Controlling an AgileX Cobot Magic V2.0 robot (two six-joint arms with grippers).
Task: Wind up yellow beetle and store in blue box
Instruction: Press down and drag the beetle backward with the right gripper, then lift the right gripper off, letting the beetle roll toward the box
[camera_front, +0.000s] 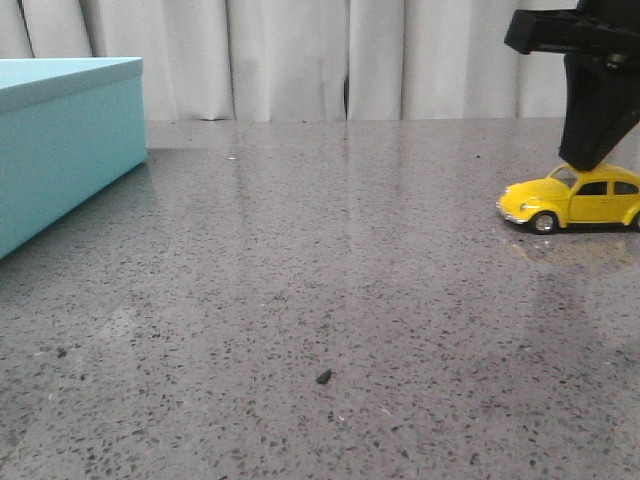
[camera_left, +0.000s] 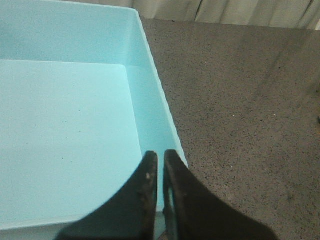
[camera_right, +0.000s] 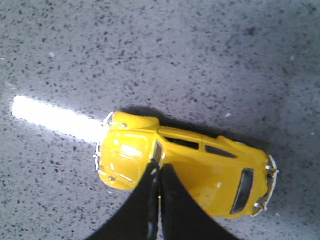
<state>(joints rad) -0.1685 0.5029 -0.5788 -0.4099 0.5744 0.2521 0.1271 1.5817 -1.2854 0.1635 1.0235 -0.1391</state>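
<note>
We are seeing the yellow beetle (camera_front: 575, 200) sitting on its wheels on the speckled grey table (camera_front: 330, 300), far to the right side in the front view, nose pointing left. The right gripper (camera_front: 585, 160) is hanging directly over the car's roof, tips at or just touching the top near the windscreen; we cannot tell for certain whether there is contact. In the right wrist view the right gripper (camera_right: 159, 172) is showing its jaws clenched together with almost no gap, tips over the windscreen edge of the beetle (camera_right: 185, 167), gripping nothing. A bright strip of reflected light (camera_right: 52, 117) is lying on the table just beside the car's nose.

The blue box (camera_front: 65, 140) is standing at the far left of the table, well apart from the car. In the left wrist view we are looking down into the open box (camera_left: 150, 85), its pale inside floor bare. The left gripper (camera_left: 161, 162) is hovering over the box's near corner, jaws pressed nearly together, holding nothing.

A small dark speck (camera_front: 323, 377) is lying on the table toward the front, near the middle. White curtains (camera_front: 330, 55) are hanging behind the table.
</note>
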